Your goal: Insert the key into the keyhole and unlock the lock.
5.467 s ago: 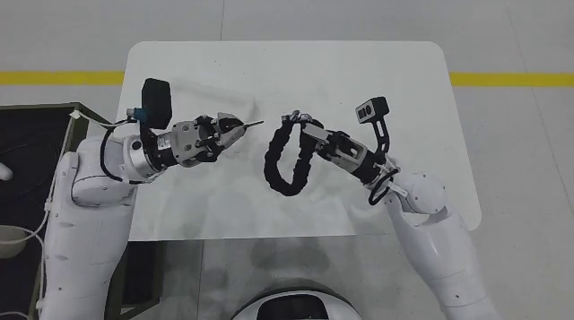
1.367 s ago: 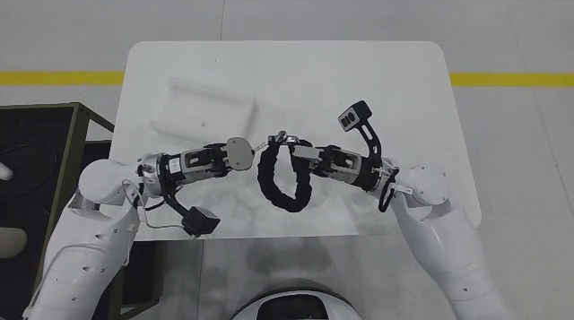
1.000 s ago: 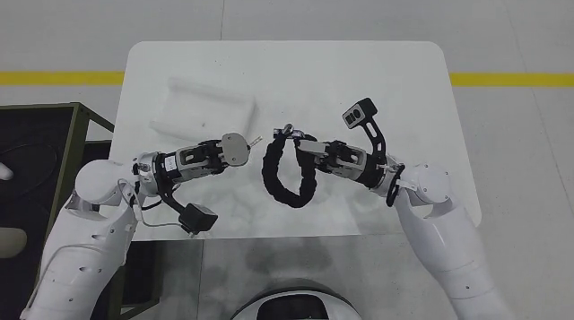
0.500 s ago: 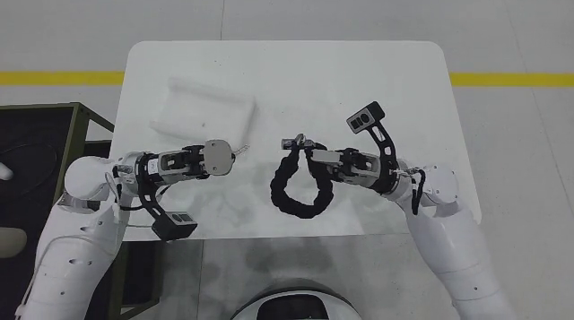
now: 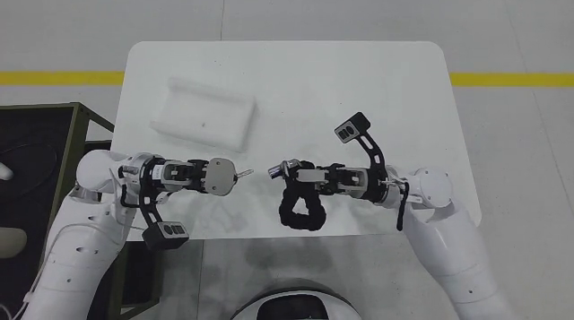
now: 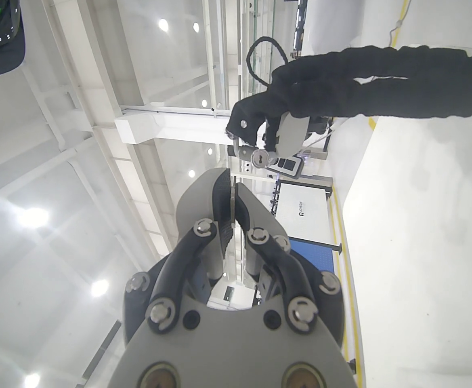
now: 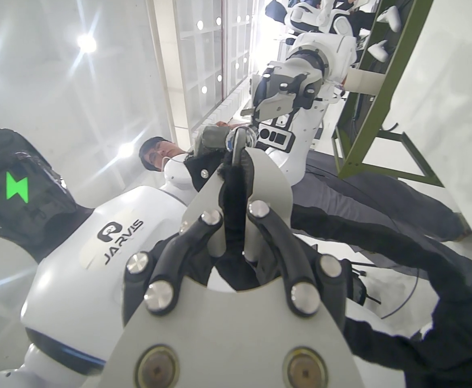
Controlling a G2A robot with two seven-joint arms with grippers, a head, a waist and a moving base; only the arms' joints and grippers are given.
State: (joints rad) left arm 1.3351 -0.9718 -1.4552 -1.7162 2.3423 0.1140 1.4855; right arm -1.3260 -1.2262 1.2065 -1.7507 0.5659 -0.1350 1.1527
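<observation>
Key (image 5: 245,175): held edge-on, clenched in the left gripper (image 5: 234,176) over the near edge of the table (image 5: 359,96), tip aimed at the keyhole (image 6: 260,158) but apart from it. Lock (image 5: 277,170): grasped by the right gripper (image 5: 298,175), black cable (image 5: 303,214) looping below. White tray (image 5: 204,116) farther back.

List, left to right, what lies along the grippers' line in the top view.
Left gripper → key → lock head → right gripper.
</observation>
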